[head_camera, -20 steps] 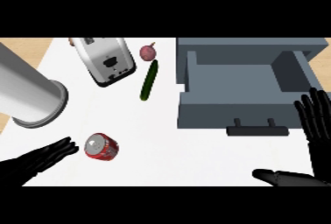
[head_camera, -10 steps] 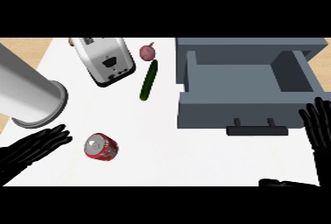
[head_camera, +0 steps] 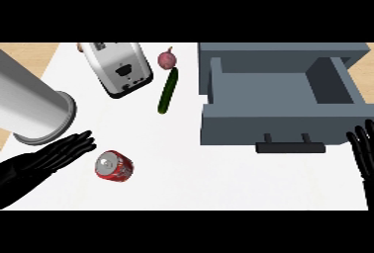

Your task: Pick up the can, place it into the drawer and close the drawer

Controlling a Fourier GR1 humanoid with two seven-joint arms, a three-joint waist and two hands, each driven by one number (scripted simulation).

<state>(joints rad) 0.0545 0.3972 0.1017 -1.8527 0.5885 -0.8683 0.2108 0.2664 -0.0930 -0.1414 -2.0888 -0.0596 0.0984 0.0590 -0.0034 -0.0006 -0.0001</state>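
We see the grey box-shaped drawer [head_camera: 281, 94] pulled open at the right of the white worktop [head_camera: 219, 173], its dark bar handle [head_camera: 290, 147] facing us and its inside showing only bare grey floor. The red metal can [head_camera: 114, 166] stands upright on the worktop at lower left, well apart from the drawer, silver top facing up. Our black left hand [head_camera: 55, 157] lies just beside the can with fingers straight and spread, fingertips near its rim but not touching. Our black right hand [head_camera: 362, 153] shows at the right edge, fingers straight and apart; much of it is cut off. A large silver cylinder [head_camera: 29, 108] at the left is cropped, and the silver toaster [head_camera: 116, 66], green cucumber [head_camera: 168, 91] and small purplish onion [head_camera: 167, 59] sit beyond the can.
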